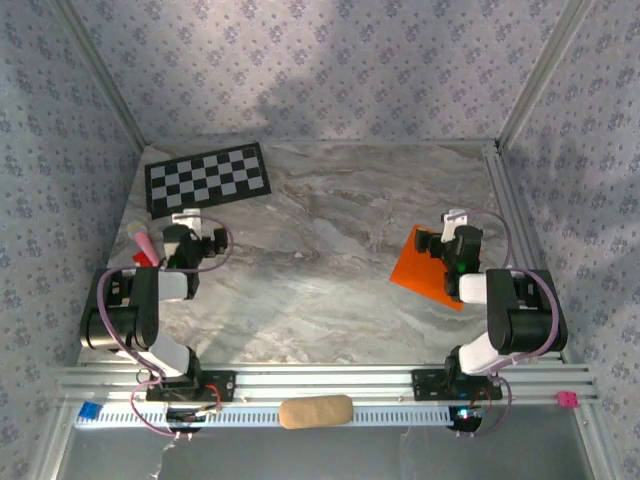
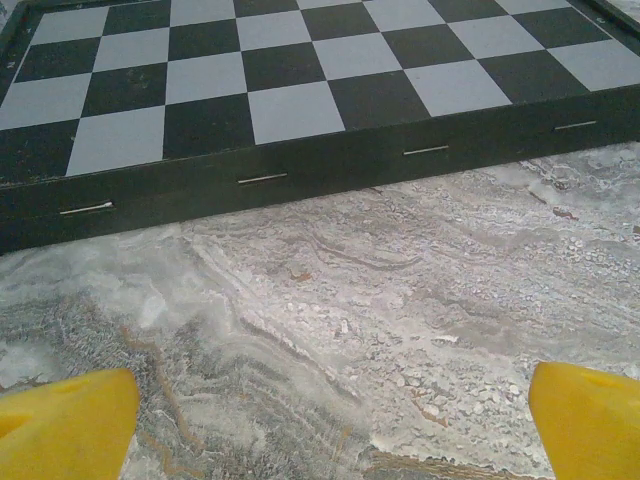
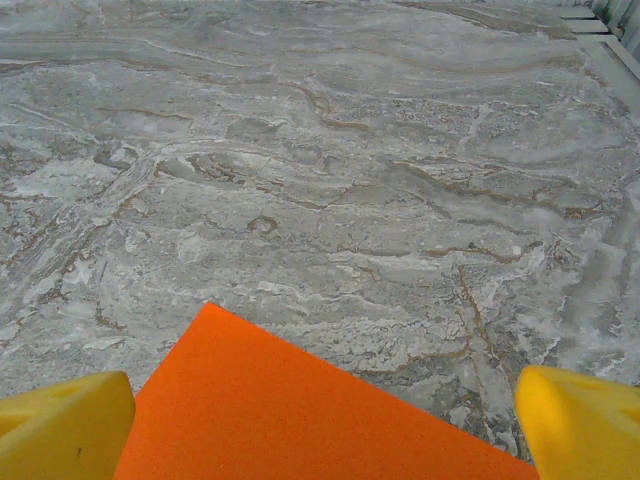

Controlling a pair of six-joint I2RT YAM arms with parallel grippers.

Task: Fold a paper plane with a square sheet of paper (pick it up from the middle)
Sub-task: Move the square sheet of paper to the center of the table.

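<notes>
The square sheet of paper [image 1: 413, 268] lies flat on the marble table at the right, bright orange and unfolded. My right gripper [image 1: 448, 236] hangs over its far right part. In the right wrist view the paper [image 3: 290, 410] has one corner pointing ahead, between the spread yellow fingertips [image 3: 62, 430]. That gripper [image 3: 320, 440] is open and holds nothing. My left gripper [image 1: 190, 228] is at the left, also open. Its yellow fingertips [image 2: 65, 425] stand wide apart over bare marble.
A black-and-white checkerboard lies at the back left, just ahead of the left gripper [image 2: 330, 440]. A small red and pink object [image 1: 145, 247] sits beside the left arm. A tan oblong [image 1: 316, 411] rests on the front rail. Patterned walls close three sides.
</notes>
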